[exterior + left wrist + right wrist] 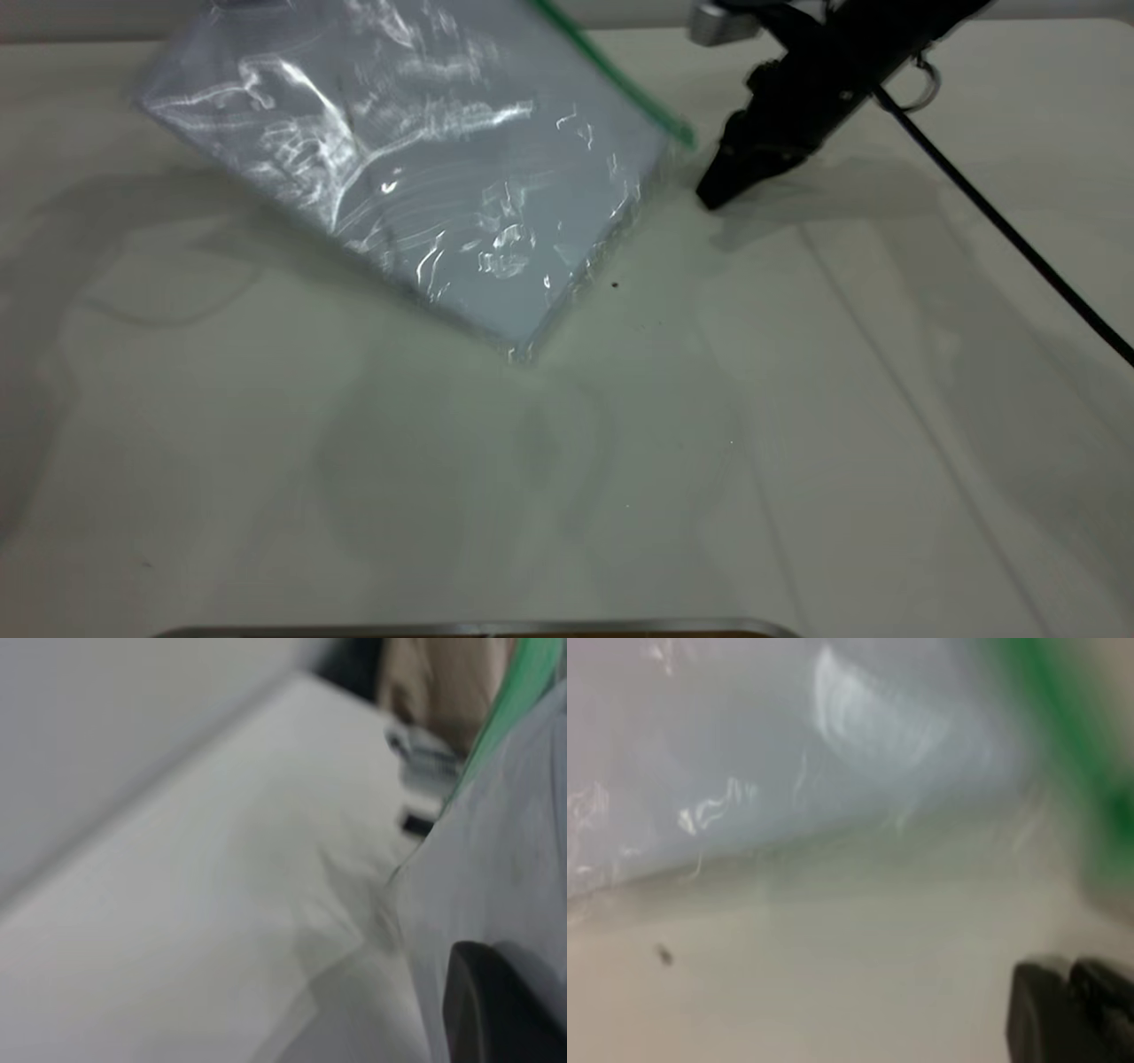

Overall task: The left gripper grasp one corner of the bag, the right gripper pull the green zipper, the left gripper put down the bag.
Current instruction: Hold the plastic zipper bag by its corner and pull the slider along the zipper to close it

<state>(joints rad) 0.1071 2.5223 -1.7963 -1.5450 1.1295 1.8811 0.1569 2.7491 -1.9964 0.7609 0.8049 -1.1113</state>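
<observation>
Your right gripper (713, 193) sits just beside the near end of the green zipper (620, 80), apart from it, with its two wedge tips slightly apart and nothing between them. Your left gripper (496, 1010) shows only as one dark tip against the plastic in its own wrist view; you cannot tell from here whether it is clamped, though the bag (399, 168) hangs tilted with one lower corner low over the table (797, 443), its upper corner out of view, so something is likely holding it up top.

What could go wrong: the bag looks to be swinging, so if you reach for the slider now, the tips may close on bare film or on air. A pull along the strip could also drag the bag out of a weak corner hold, and the paper sheets add weight to that.

Nearby, the right arm's black cable (1010, 235) trails across the table, clear of the bag. A small dark speck (615, 284) lies below the bag. Nothing blocks the path to the strip
</observation>
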